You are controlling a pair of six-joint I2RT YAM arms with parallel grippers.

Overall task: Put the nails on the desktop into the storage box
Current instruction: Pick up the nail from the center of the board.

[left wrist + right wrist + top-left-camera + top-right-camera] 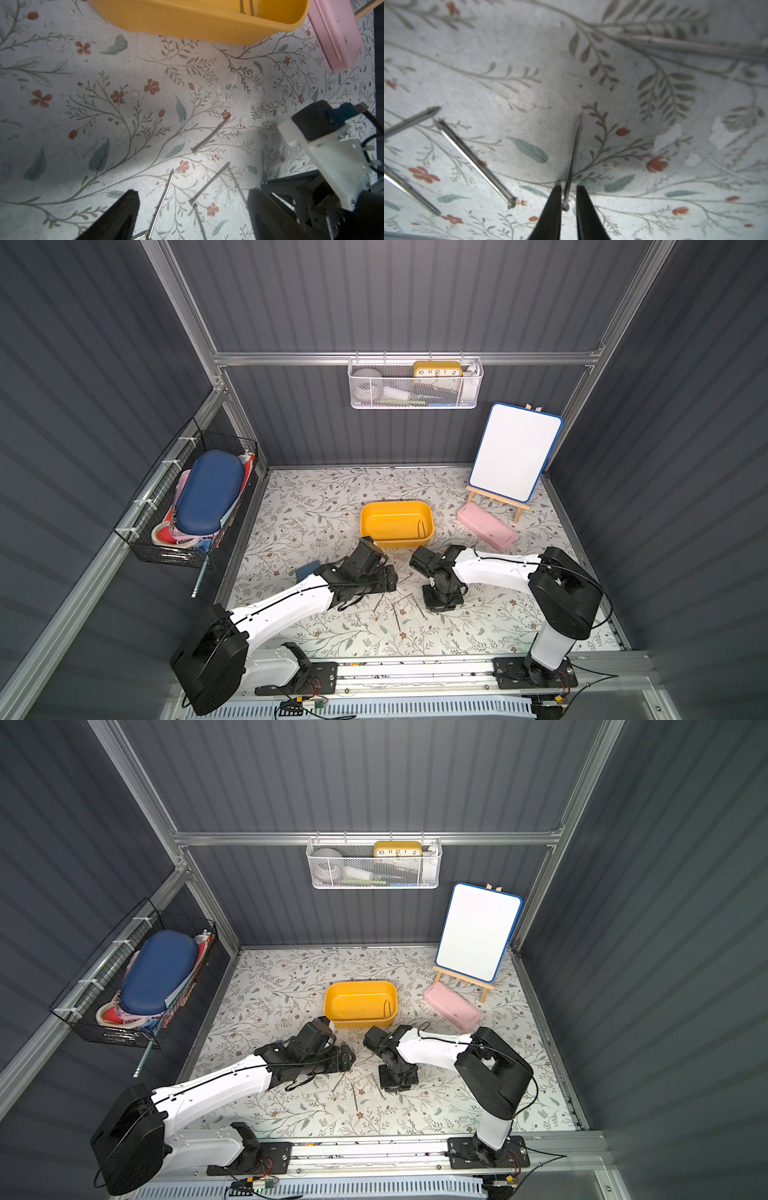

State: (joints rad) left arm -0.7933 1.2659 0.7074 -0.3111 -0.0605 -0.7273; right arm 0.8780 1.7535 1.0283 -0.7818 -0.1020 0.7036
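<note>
The yellow storage box (pixel 374 510) stands mid-desktop with two nails (pixel 422 527) lying inside it. Several nails (pixel 395 610) lie scattered on the leafy desktop (pixel 316 506) in front of the box, between my two arms. My right gripper (pixel 569 187) points down at the desktop, its jaws closed round the head end of one nail (pixel 574 149) that lies flat. My left gripper (pixel 191 195) hangs open just above other loose nails (pixel 209 180), holding nothing. In both top views the grippers (pixel 442 601) (pixel 345 1056) sit close together.
A flat pink case (pixel 486 526) lies right of the box, before a small whiteboard on an easel (pixel 515 452). A white mesh basket (pixel 415 383) hangs on the back wall, and a black wire basket (pixel 195 506) on the left wall.
</note>
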